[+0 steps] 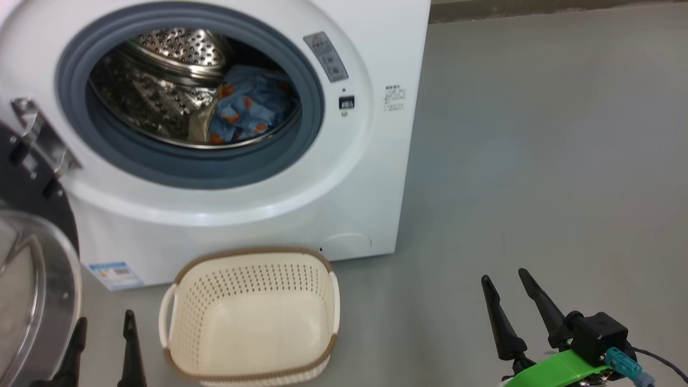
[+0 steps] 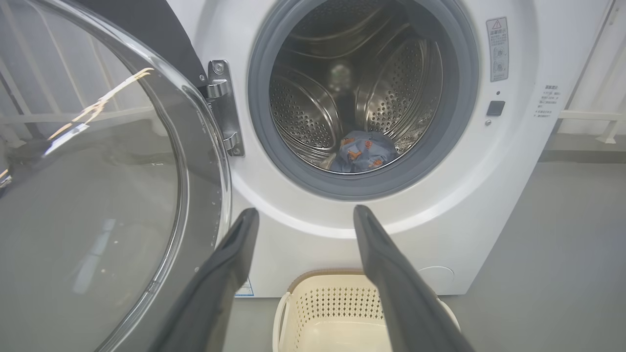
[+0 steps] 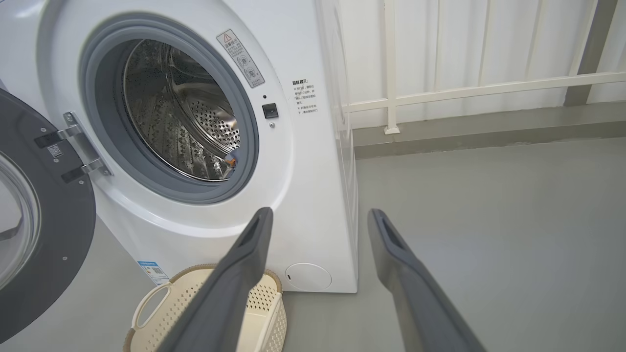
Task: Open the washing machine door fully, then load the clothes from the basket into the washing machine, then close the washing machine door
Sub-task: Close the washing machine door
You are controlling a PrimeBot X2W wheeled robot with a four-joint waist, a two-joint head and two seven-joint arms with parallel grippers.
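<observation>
The white washing machine point(image 1: 344, 188) stands with its black washing machine door point(image 1: 27, 188) swung wide open to the left, the glass bowl facing me. The clothes point(image 1: 250, 105), a blue garment with orange figures and a cream piece beside it, lie inside the steel drum. The cream basket point(image 1: 252, 285) sits on the floor in front of the machine with nothing in it. My left gripper point(image 1: 105, 317) is open, low beside the basket's left side and near the door. My right gripper point(image 1: 504, 275) is open over bare floor, right of the basket. The left wrist view shows the clothes point(image 2: 362, 152) past my left gripper point(image 2: 307, 211).
Grey floor point(image 1: 537, 161) stretches to the right of the machine. A white railing point(image 3: 469, 90) and a low kerb point(image 3: 489, 132) run behind it. The door's hinge point(image 2: 222, 102) juts out at the left of the opening.
</observation>
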